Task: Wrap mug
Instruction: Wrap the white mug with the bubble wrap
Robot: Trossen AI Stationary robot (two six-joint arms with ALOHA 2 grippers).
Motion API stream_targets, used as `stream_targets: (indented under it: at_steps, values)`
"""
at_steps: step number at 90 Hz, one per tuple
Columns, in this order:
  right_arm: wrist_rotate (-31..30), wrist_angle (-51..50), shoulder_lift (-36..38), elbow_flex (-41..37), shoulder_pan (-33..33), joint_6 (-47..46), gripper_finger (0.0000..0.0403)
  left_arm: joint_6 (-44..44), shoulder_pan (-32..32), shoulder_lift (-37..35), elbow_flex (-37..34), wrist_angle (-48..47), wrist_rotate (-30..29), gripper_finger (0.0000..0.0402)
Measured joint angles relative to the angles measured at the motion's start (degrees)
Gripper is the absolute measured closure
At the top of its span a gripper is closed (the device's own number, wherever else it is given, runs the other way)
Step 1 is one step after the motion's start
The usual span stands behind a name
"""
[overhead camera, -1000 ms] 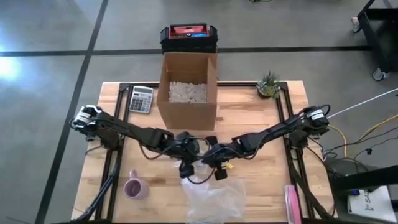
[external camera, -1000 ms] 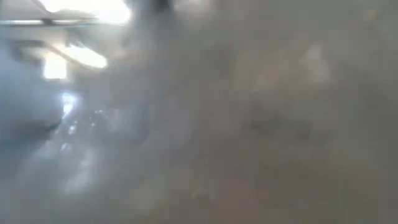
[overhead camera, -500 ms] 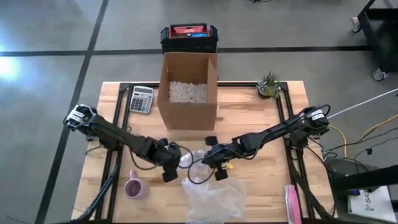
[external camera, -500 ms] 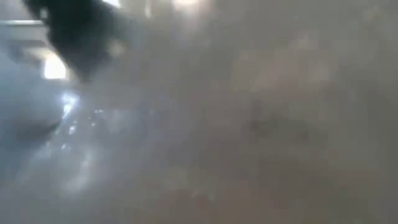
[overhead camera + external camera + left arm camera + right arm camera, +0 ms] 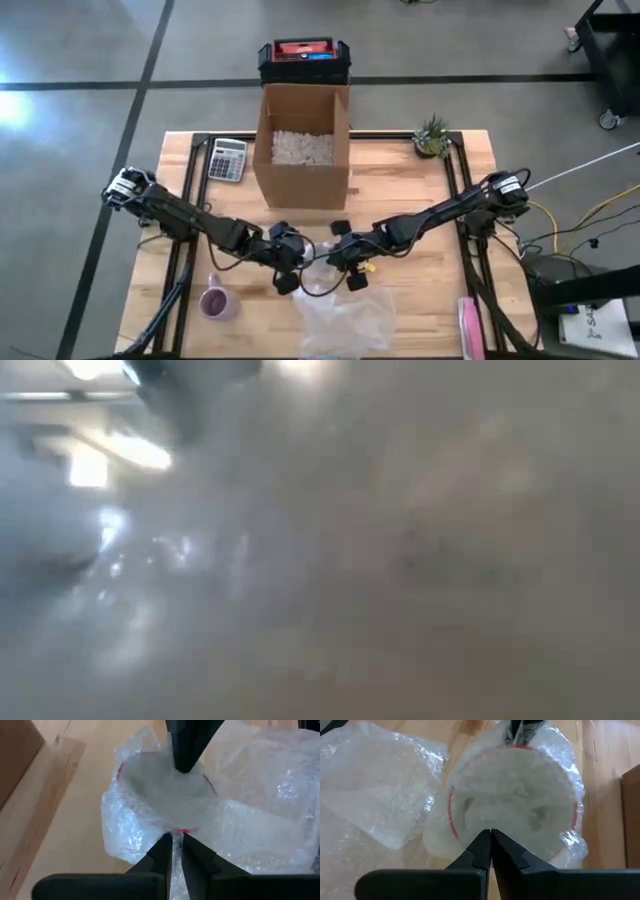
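A grey concrete floor crossed by dark lines surrounds the wooden desk (image 5: 420, 290), which carries a black frame along its edges. At the far side of the desk stands an open cardboard box (image 5: 301, 145) with white packing fill inside, and a black and red case (image 5: 304, 60) sits on the floor behind it. A sheet of bubble wrap (image 5: 345, 315) spreads over the near middle of the desk; the low view is clouded over by it. Bundled in one end of the wrap is a red-rimmed mug (image 5: 512, 815), between the two arms. The left gripper (image 5: 172, 842) is pinched closed on a fold of the wrap at the mug's rim, and the right gripper (image 5: 490, 840) is closed on the wrap at the opposite side. A pink mug (image 5: 216, 301) stands near the desk's left front, a calculator (image 5: 227, 159) lies left of the box, and a small plant (image 5: 432, 133) sits at the far right.
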State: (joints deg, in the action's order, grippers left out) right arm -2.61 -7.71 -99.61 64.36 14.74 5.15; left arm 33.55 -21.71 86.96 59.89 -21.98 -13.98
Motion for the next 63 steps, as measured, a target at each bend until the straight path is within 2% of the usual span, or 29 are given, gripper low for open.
stream_targets:
  at_steps: [20,43,63]
  values:
    - [-0.34,0.0,0.0,0.5,0.02,-0.45,0.0403,2.83,0.0,-0.55,-1.35,0.15,1.2,0.0381]
    - [-0.48,-0.21,-0.02,2.37,-0.13,-0.72,0.0403,2.73,0.0,-3.63,1.32,-2.5,1.67,0.0381]
    - [-0.29,0.98,-0.39,2.49,-0.09,-1.53,0.0403,1.12,0.0,-0.63,0.68,-2.77,0.28,0.0381]
